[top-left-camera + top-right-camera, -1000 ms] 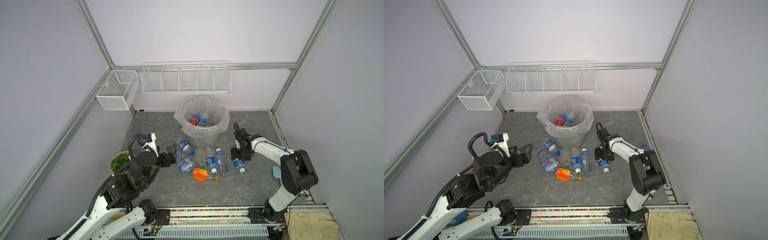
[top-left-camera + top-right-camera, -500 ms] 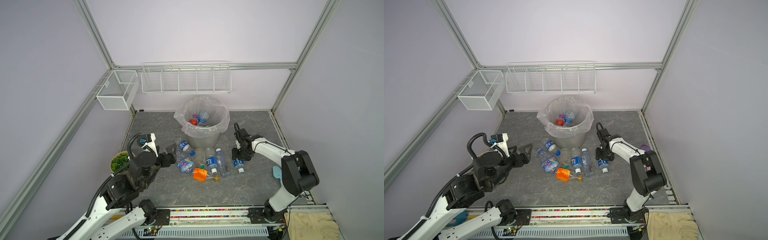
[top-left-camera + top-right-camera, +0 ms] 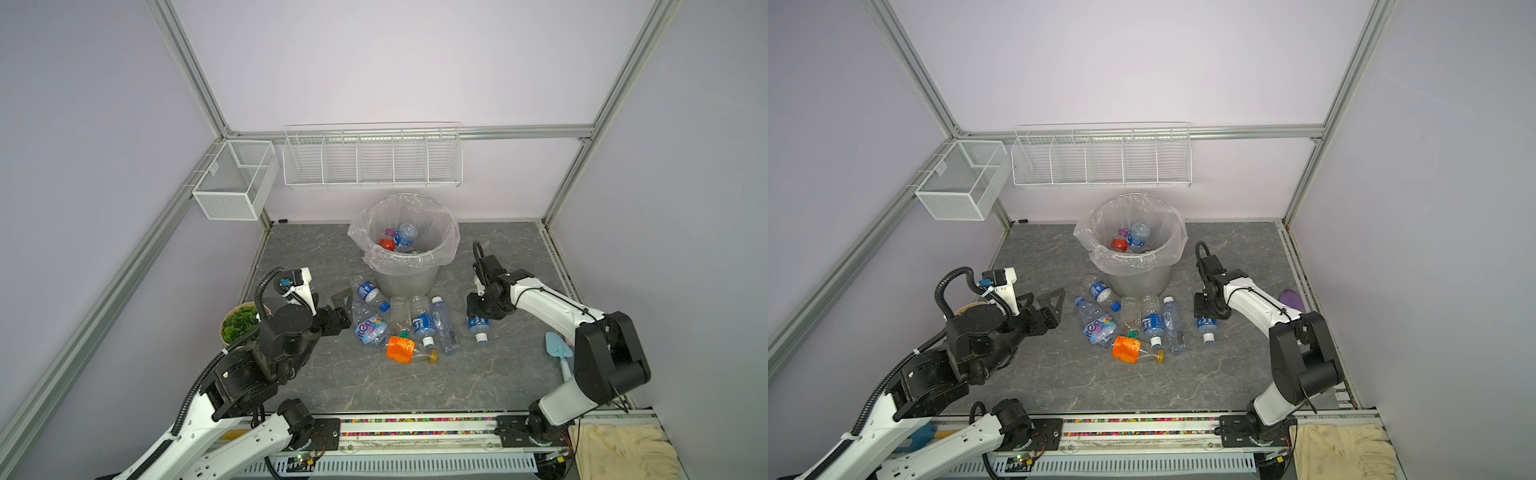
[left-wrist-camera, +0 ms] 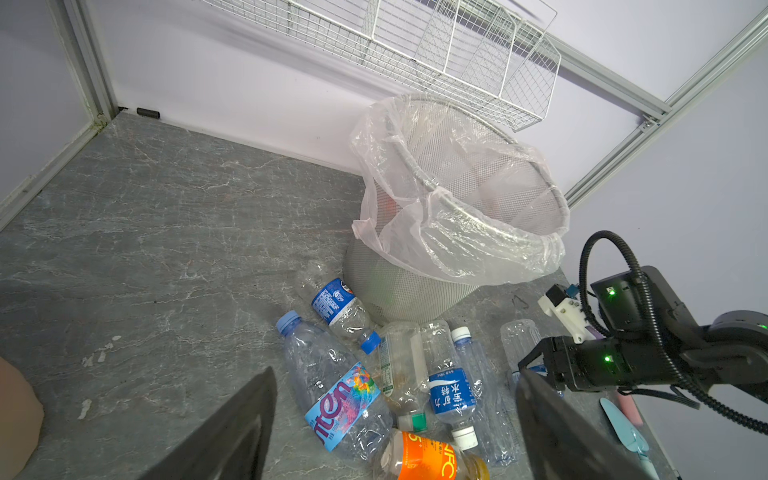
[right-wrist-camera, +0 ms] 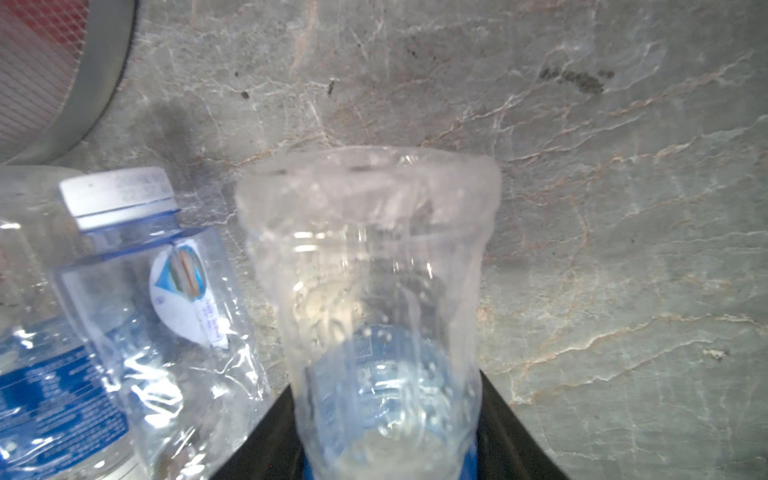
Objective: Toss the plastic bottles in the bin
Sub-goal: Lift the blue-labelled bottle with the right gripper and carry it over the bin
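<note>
clearly, "nfc" on the orange-label bottle (image 4: pixel 428 461)

Robot laboratory test cell, aluminium frame posts (image 3: pixel 195 79), plain lilac wall panels (image 3: pixel 395 62), left arm (image 3: pixel 286 332) and right arm (image 3: pixel 544 303) on front rail (image 3: pixel 415 428), wall-hung wire baskets (image 3: pixel 372 160), grey marbled counter (image 3: pixel 332 386).
</note>
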Controlling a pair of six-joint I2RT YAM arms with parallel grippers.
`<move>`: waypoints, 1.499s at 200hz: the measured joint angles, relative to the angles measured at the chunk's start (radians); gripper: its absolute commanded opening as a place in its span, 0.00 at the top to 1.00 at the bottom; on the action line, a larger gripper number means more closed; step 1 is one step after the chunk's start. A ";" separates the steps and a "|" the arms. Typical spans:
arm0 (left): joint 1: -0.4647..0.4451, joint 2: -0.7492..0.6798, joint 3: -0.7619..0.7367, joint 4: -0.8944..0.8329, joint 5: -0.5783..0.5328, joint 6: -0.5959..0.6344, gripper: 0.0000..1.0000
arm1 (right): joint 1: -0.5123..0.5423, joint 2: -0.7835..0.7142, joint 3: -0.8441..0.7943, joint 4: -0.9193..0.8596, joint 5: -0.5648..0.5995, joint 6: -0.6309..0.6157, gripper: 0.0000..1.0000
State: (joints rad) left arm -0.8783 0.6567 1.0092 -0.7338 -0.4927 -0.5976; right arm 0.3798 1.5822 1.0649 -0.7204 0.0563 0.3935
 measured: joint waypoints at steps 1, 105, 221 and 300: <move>0.000 0.000 0.000 0.000 0.000 0.000 0.11 | 0.000 -0.001 0.000 0.000 0.000 0.000 0.93; 0.000 0.002 0.000 0.002 0.000 0.000 0.11 | 0.043 -0.188 0.063 -0.074 0.050 -0.001 0.93; 0.000 0.010 0.000 0.003 0.001 0.000 0.11 | 0.139 -0.514 0.324 -0.067 0.024 -0.069 0.93; 0.000 0.023 0.000 0.009 0.005 -0.001 0.12 | 0.160 -0.615 0.360 0.077 -0.186 -0.086 0.93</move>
State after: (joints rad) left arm -0.8783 0.6792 1.0092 -0.7246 -0.4881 -0.5983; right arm 0.5396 0.9668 1.4246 -0.6430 -0.1299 0.3073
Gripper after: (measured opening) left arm 0.884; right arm 0.483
